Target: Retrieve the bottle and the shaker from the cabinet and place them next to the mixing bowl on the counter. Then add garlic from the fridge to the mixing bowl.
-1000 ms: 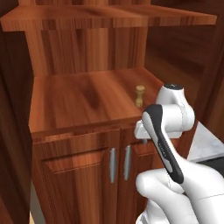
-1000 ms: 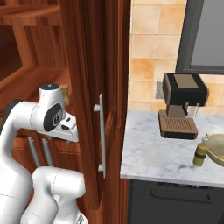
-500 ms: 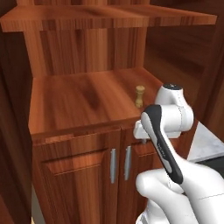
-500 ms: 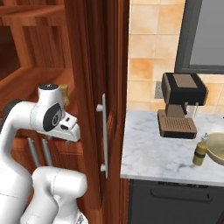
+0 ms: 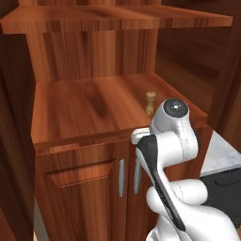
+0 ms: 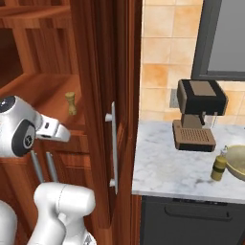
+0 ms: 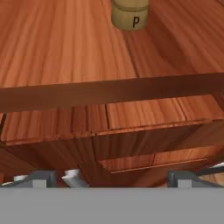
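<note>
One mark can be read: a dark capital letter "P" on the side of the small tan wooden shaker (image 7: 130, 15), which stands on the reddish-brown wooden cabinet shelf (image 7: 65, 48). The dark label band on the small olive-green bottle (image 6: 219, 167) is too small to read.

White Panda arm (image 5: 172, 141) rises from 5 o'clock in left base view, elbow folded, dark-jointed upper link angled toward 11 o'clock, round wrist joint cap at top facing camera. In right base view arm (image 6: 24, 131) stands at 8 o'clock edge, wrist housing pointing toward 3 o'clock, slightly down. Gripper (image 7: 111, 178) in hand view: jaws spread wide, fingertips (image 7: 41, 178) at 7 and 5 o'clock of frame bottom, nothing between them, hand tilted, looking forward and down.
</note>
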Controlling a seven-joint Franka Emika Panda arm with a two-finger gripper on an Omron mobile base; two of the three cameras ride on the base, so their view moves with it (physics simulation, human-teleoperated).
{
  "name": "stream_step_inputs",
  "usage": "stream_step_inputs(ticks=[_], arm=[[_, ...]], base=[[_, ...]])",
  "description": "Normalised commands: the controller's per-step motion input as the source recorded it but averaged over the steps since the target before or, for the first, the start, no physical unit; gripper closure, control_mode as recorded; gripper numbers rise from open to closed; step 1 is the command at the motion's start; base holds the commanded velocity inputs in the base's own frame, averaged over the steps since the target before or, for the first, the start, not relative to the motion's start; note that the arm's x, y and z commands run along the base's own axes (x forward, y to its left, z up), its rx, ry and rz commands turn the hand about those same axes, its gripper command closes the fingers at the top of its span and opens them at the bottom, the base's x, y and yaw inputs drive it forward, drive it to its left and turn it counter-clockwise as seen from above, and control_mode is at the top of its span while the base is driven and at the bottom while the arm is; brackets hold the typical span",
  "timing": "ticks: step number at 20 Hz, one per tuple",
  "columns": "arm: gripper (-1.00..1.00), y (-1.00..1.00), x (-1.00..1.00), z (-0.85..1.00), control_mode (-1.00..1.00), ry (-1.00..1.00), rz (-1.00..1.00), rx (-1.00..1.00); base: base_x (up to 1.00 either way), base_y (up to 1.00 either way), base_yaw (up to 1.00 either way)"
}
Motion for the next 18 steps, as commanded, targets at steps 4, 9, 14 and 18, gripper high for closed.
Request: stream_step_inputs(ticks=[4, 9, 14, 18], arm=[[-1.0, 0.0, 0.0, 0.72, -1.0, -0.7, -0.1, -0.05], [-1.0, -0.08, 0.27, 0.41, -1.0, -0.53, -0.38, 0.03], [-1.0, -0.26, 0.24, 0.0, -1.0, -0.05, -0.02, 0.02], [-1.0, -0.33, 0.33, 0.21, -1.0, -0.01, 0.04, 0.0]], base=[[0.0, 0.0, 0.0], [0.0, 0.0, 0.0], [0.0, 0.0, 0.0], [0.0, 0.0, 0.0]])
